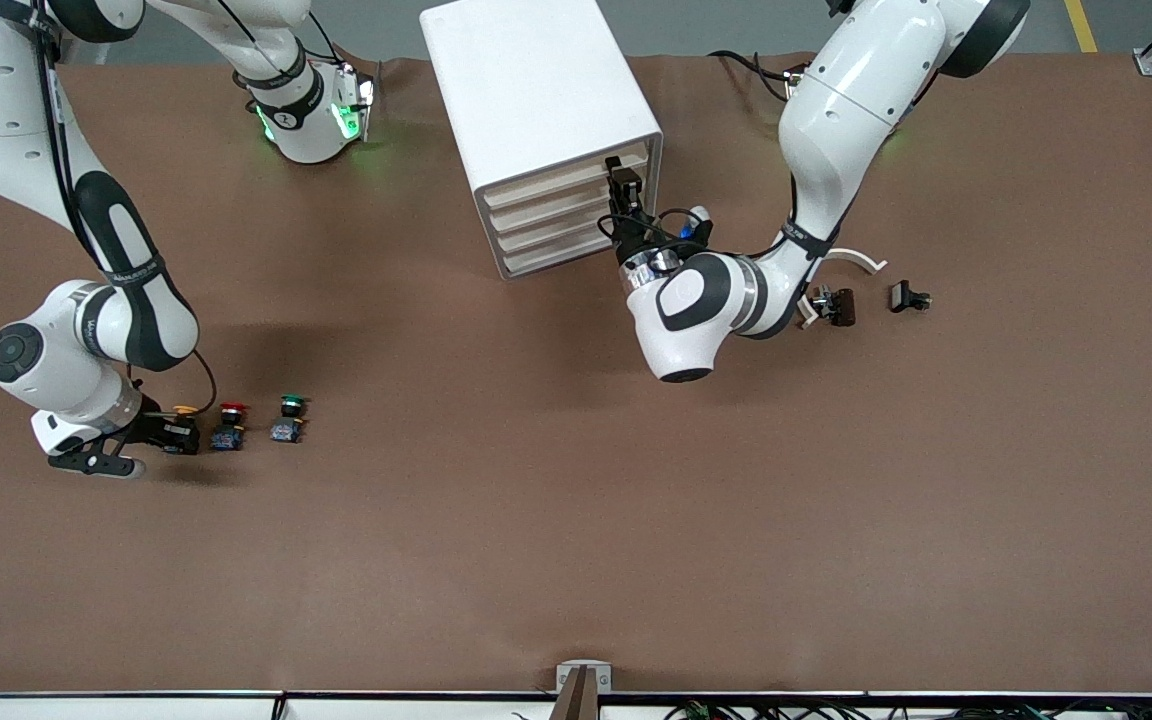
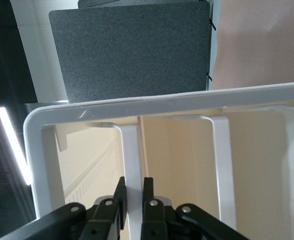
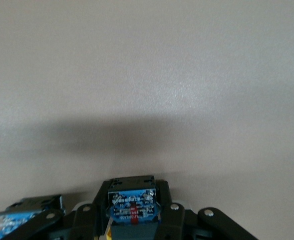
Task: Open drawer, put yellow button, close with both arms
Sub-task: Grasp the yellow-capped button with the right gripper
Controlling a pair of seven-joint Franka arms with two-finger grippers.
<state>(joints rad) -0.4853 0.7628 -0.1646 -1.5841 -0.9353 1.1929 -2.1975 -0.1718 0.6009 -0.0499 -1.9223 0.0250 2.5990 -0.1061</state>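
The white cabinet (image 1: pixel 536 90) stands between the arm bases, and its top drawer (image 1: pixel 556 178) sits flush with the three below it. My left gripper (image 1: pixel 621 180) is at that drawer's end toward the left arm. In the left wrist view the left gripper (image 2: pixel 134 192) is shut on the drawer's white handle lip (image 2: pixel 131 150). The yellow button (image 1: pixel 184 411) stands on the table at the right arm's end. My right gripper (image 1: pixel 179 432) is shut on it. The right wrist view shows the button's blue-labelled black body (image 3: pixel 132 202) clamped in the right gripper (image 3: pixel 133 210).
A red-capped button (image 1: pixel 229 425) and a green-capped button (image 1: pixel 288 420) stand in a row beside the yellow one. Two small black parts (image 1: pixel 833 305) (image 1: pixel 909 297) and a curved white piece (image 1: pixel 858 258) lie by the left arm's elbow.
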